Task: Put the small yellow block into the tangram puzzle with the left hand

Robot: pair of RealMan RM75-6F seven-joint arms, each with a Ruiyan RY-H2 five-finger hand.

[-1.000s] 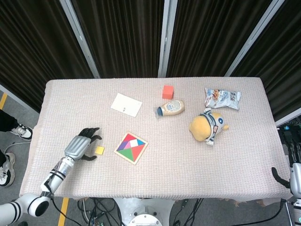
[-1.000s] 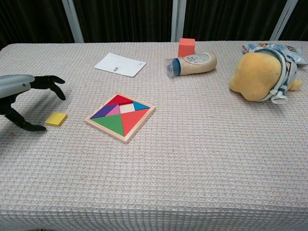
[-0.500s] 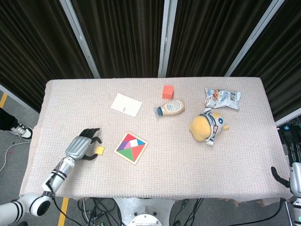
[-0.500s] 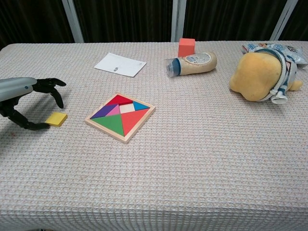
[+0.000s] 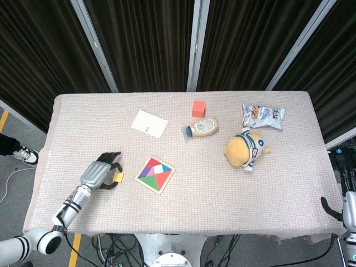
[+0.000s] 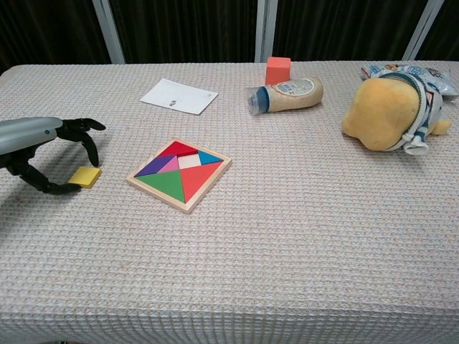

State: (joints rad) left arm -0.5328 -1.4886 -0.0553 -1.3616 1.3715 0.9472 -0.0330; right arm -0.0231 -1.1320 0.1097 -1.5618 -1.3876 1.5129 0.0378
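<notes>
While the left robot hand (image 6: 44, 147) is hovering low over the table (image 6: 287, 236) with its dark fingers (image 6: 84, 136) spread and curled around nothing, the small yellow block (image 6: 85, 176) is lying flat on the cloth right at its fingertips, between the thumb below and the other fingers above. Whether any fingertip is actually touching the block cannot be told from either view. From the head view the left robot hand (image 5: 98, 175) is sitting just to the side of the small yellow block (image 5: 117, 177), and the tangram puzzle (image 5: 155, 174) is lying a short way beyond the block, on the far side from the palm.

The block is looking like a thin, stiff tile, probably very light and not fragile, though its low profile against the textured cloth is likely making it awkward to lift. Pinching it across two opposite edges, thumb on one and a finger on the other, seems the soundest hold, since a grip from above would find little to catch. In the puzzle, a pale square gap (image 6: 188, 162) among the coloured pieces appears to be waiting for it.

The right robot hand (image 5: 332, 211) is only barely showing at the near right corner of the table; it is open, but how high it is held over the table top cannot be told.
</notes>
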